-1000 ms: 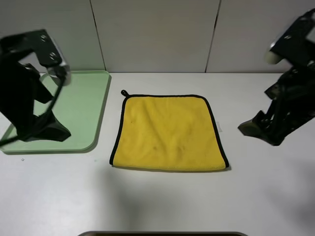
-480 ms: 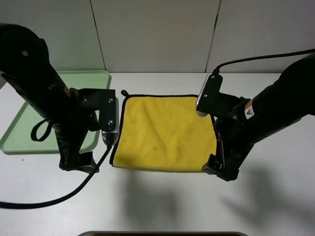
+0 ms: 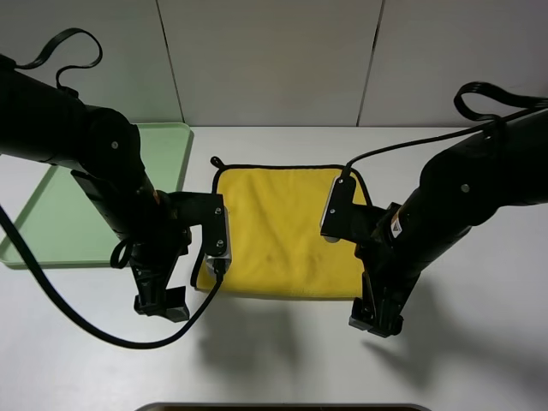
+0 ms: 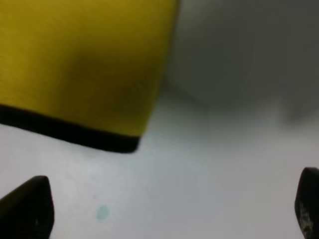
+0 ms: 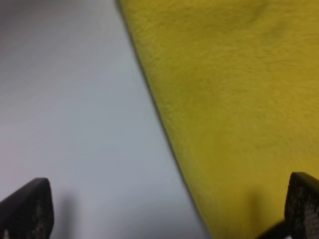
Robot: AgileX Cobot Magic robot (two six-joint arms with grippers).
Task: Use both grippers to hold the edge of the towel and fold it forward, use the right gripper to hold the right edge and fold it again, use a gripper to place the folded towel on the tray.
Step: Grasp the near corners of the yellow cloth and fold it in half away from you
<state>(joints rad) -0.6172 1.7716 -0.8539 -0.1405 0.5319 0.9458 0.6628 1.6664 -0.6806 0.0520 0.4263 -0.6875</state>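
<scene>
Exterior high view: a yellow towel [image 3: 287,231] is lying flat and unfolded in the middle of a white table [image 3: 282,368], with its black edge [image 3: 282,167] showing along the far side and both flanks. A pale green tray [image 3: 47,227] is sitting at the far left of the table, apart from the towel.

Two black arms are bending over the towel's near side. The left gripper [image 3: 161,301] is pointing down at the table just outside the towel's near left corner. The right gripper [image 3: 374,319] is pointing down just beside the near right corner.

Left wrist view: the two fingertips [image 4: 27,209] are standing wide apart, with only bare table between them. The towel's corner, with its black binding, is lying just ahead of them and closer to one fingertip than to the other. The jaws are holding nothing.

Right wrist view: these jaws are also spread wide and are gripping nothing. One fingertip [image 5: 304,204] is hanging over the yellow cloth and the other over bare table, so the towel's side is running between them. The picture is too blurred to tell whether either fingertip is touching anything.
</scene>
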